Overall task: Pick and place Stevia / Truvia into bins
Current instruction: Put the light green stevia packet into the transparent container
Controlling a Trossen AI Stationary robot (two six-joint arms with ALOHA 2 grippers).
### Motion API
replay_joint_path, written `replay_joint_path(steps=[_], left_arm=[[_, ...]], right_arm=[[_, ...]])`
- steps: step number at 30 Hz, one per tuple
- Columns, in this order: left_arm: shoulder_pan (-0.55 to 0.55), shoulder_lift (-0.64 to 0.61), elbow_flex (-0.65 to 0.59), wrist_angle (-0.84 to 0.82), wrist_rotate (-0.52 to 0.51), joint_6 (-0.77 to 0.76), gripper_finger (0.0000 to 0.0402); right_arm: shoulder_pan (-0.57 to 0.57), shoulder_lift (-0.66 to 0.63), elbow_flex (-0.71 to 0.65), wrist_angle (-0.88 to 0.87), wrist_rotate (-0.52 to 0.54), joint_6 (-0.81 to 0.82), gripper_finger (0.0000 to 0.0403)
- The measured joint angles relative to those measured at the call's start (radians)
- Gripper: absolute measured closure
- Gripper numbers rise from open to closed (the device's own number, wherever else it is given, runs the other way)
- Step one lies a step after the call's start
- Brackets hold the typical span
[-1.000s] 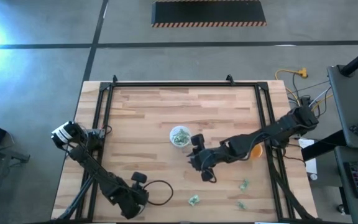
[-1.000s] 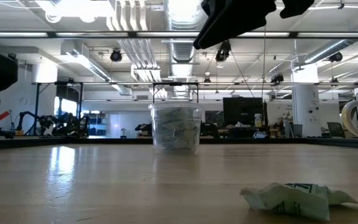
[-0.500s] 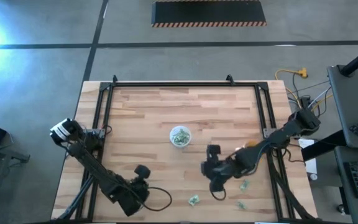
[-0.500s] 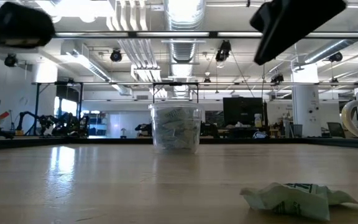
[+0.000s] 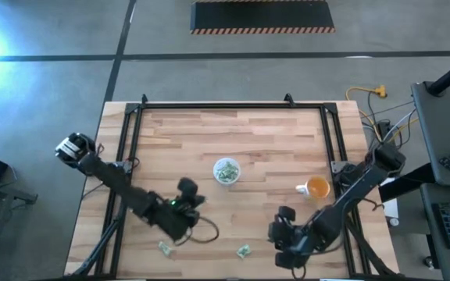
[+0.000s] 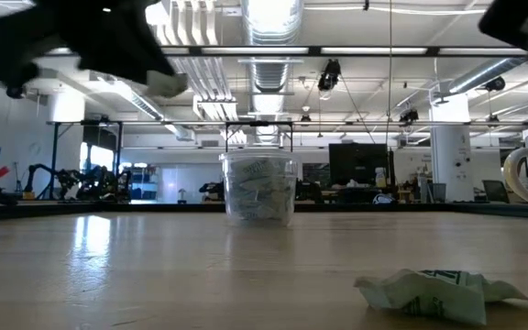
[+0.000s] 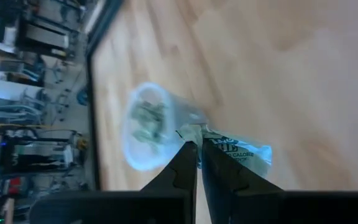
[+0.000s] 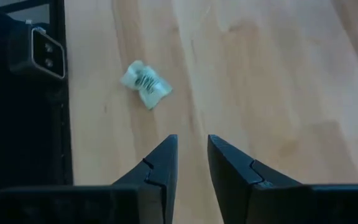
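The translucent cup (image 5: 226,171) stands mid-table with several green-and-white packets inside; the low view shows it upright (image 6: 259,188). My left gripper (image 5: 195,199) hovers just left and near of the cup, shut on one packet (image 7: 236,151), with the cup (image 7: 146,126) ahead of it. My right gripper (image 5: 276,236) is open, low over the near right part of the table. A crumpled packet (image 8: 145,84) lies flat ahead of its fingers. Loose packets lie flat near the near edge (image 5: 165,248) (image 5: 244,250). My left gripper pinches the packet between its two fingers at one end (image 7: 205,138). The rest of the packet sticks out sideways past the fingertips. It is lifted clear of the table, above the wood beside the cup.
A white mug with an orange inside and a handle (image 5: 316,187) stands right of the bin. A black frame (image 5: 131,125) runs round the tabletop; its near rail (image 8: 17,124) shows beside the right gripper. A crumpled packet (image 6: 438,291) lies close to the low camera.
My right gripper swung from beside the cup toward the table's near right corner, over the packets there. My left gripper moved from the near left corner up and toward the cup, uncovering a packet that lies near the near edge.
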Motion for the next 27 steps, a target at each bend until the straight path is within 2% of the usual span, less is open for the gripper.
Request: replay_joint_path(steps=[5,8,10,14,17,27], left_arm=[[0.159,-0.007,-0.029,0.192,0.114,0.237,0.0401],[0.261,-0.009,-0.029,0.262,0.185,0.319,0.0401],[0.332,-0.009,-0.020,0.264,0.237,0.331,0.0401],[0.470,-0.007,-0.019,0.267,0.407,0.347,0.0402],[0.554,0.009,-0.023,0.269,0.484,0.340,0.0402],[0.652,0.057,-0.028,0.340,0.554,0.330,0.0402]], right_arm=[[0.037,0.026,-0.001,0.002,0.003,0.085,0.0330],[0.049,0.027,-0.001,0.006,0.012,0.106,0.0330],[0.055,0.028,-0.001,0.006,0.022,0.107,0.0329],[0.059,0.028,-0.001,0.006,0.024,0.101,0.0330],[0.059,0.028,-0.001,0.007,0.026,0.093,0.0333],[0.059,0.028,-0.006,0.007,0.030,0.083,0.0335]])
